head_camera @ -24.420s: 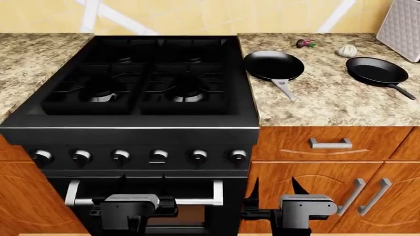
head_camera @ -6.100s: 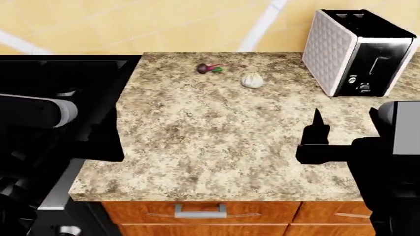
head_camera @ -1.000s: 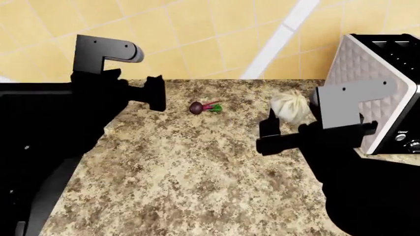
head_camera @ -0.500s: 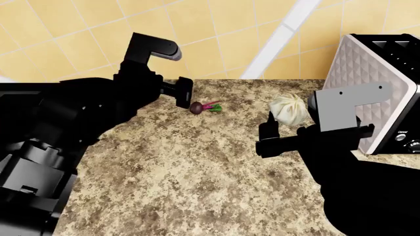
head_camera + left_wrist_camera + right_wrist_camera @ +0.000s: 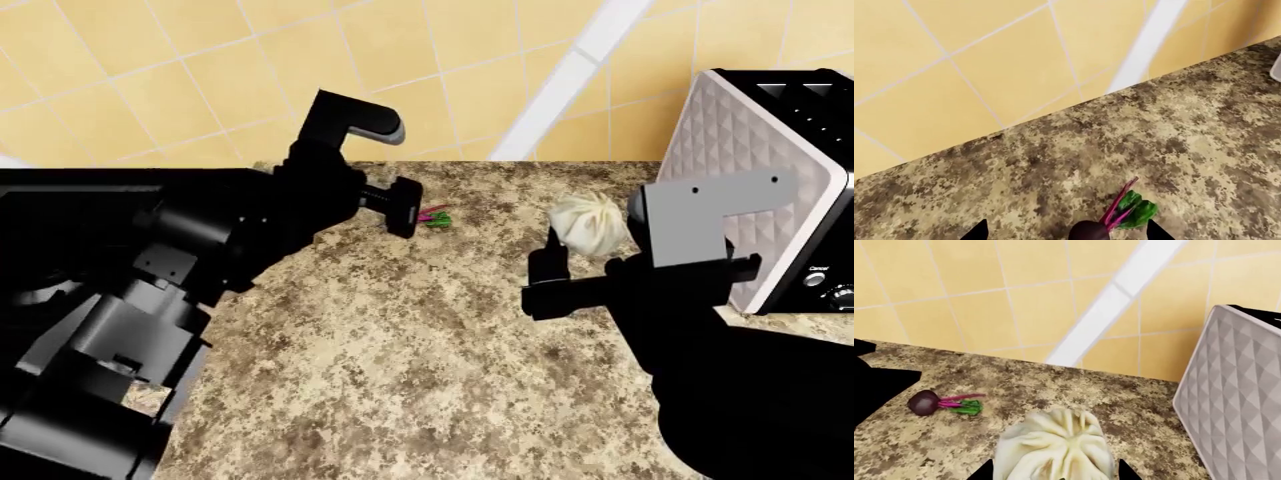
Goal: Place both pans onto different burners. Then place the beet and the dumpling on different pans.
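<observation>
The right gripper (image 5: 1054, 475) has the dumpling (image 5: 1055, 447) pinched between its fingers, and in the head view the dumpling sits raised off the worktop (image 5: 400, 350), just at nine o'clock of the toaster (image 5: 774, 150). The left gripper (image 5: 1062, 234) hangs with its fingers spread wide either side of the beet (image 5: 1089, 231), which lies on the worktop, not yet gripped (its leaf points toward one o'clock in the left wrist view). Neither pan nor any burner can be made out here, so whether the pans are placed cannot be told. As it looks, the dumpling is lifted and awaits carrying; the beet is left to grasp, and both to set on separate pans.
</observation>
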You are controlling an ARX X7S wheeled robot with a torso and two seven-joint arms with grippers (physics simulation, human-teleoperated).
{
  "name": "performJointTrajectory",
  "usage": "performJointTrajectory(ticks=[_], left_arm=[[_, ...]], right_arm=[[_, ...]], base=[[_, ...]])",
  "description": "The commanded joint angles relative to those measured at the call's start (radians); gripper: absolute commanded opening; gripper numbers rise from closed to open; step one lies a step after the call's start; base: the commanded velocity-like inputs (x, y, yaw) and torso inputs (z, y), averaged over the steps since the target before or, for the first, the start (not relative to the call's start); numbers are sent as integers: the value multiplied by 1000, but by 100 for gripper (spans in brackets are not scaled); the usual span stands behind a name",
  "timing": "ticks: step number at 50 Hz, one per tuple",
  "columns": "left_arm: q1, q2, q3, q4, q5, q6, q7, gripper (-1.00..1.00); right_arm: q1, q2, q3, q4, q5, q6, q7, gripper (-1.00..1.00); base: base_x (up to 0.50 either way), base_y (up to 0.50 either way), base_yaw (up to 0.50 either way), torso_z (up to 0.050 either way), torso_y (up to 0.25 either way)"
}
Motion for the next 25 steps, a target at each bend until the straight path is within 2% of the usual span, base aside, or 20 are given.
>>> performJointTrajectory(ticks=[1,8,14,25], left_arm=[[-8,41,26,-100,29,42,34,100],[4,44,38,-100,33,50,46,100],[-1,50,34,-117,33,58,43,100],[-2,56,31,-119,25,54,42,100]], right_arm=[[-11,2,5,3,-24,-4,-20,-100],[-15,4,5,2,-26,-9,-22,-100],[-19,5,4,5,-30,-15,-27,-100],[-24,5,3,10,-35,-22,-36,-100]], base=[[0,0,0,0,0],[0,0,0,0,0],[2,0,0,0,-238],[0,0,0,0,0]])
